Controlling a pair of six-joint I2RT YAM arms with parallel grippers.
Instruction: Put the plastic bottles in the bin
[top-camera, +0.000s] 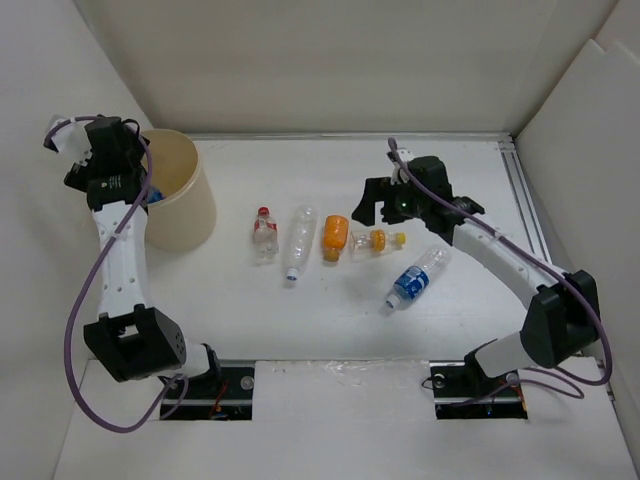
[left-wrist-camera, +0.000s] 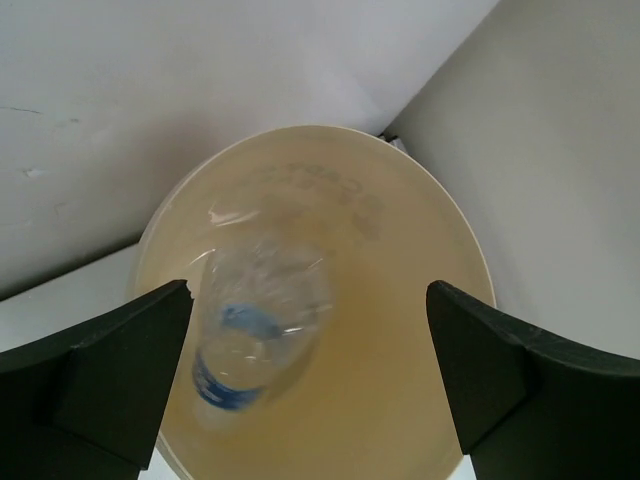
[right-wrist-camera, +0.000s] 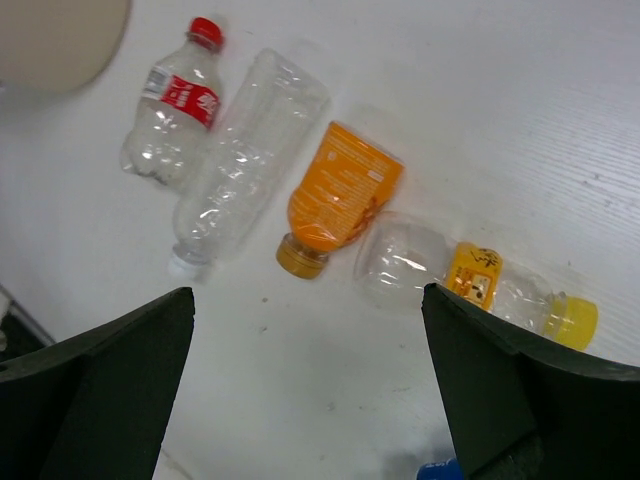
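White tabletop (top-camera: 330, 335) is bearing a round tan plastic bin (top-camera: 190, 215) holding a clear blue-labelled bottle (left-wrist-camera: 260, 320) below the gaping left gripper (left-wrist-camera: 308, 295), the right gripper (right-wrist-camera: 308, 300) gaping above loose bottles (right-wrist-camera: 340, 195) right of that bin.

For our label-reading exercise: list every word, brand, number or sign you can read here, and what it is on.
No text reads clearly.
bin: faint lettering on the inner wall, blurred.
red-capped bottle: white print on red label, too small.
orange bottle: pale print, too small.
yellow-capped bottle: dark marks on label, unreadable.
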